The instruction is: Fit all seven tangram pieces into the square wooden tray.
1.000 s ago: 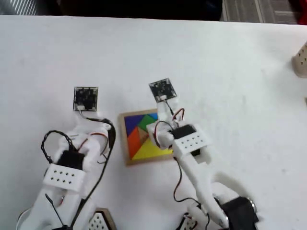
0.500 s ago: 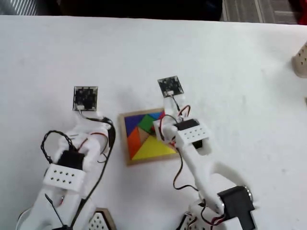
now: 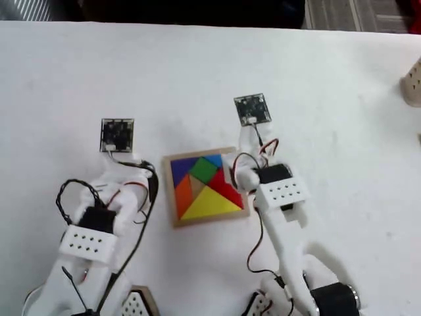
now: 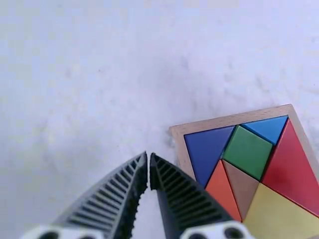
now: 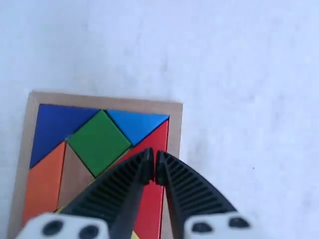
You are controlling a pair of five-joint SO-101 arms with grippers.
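The square wooden tray (image 3: 169, 191) lies between the two arms, with all seven pieces flat inside it: dark blue (image 3: 182, 166), green (image 3: 204, 170), light blue (image 3: 214, 158), red (image 3: 227, 187), orange (image 3: 184, 194), tan (image 3: 196, 186) and yellow (image 3: 209, 203). My left gripper (image 4: 148, 155) is shut with nothing in it, over bare table just off the tray's rim (image 4: 229, 121) by the dark blue piece (image 4: 207, 149). My right gripper (image 5: 152, 153) is shut and holds nothing; it hangs over the red piece (image 5: 160, 133) near the tray's right rim (image 5: 174, 134).
A perforated wooden block (image 3: 412, 82) stands at the table's right edge, and another (image 3: 138, 303) sits at the front beside the left arm's base. White table stretches behind and to the right of the tray. The far edge runs along the top.
The right arm has shifted a little to the right over the tray, uncovering the red and yellow pieces. The left arm has kept still.
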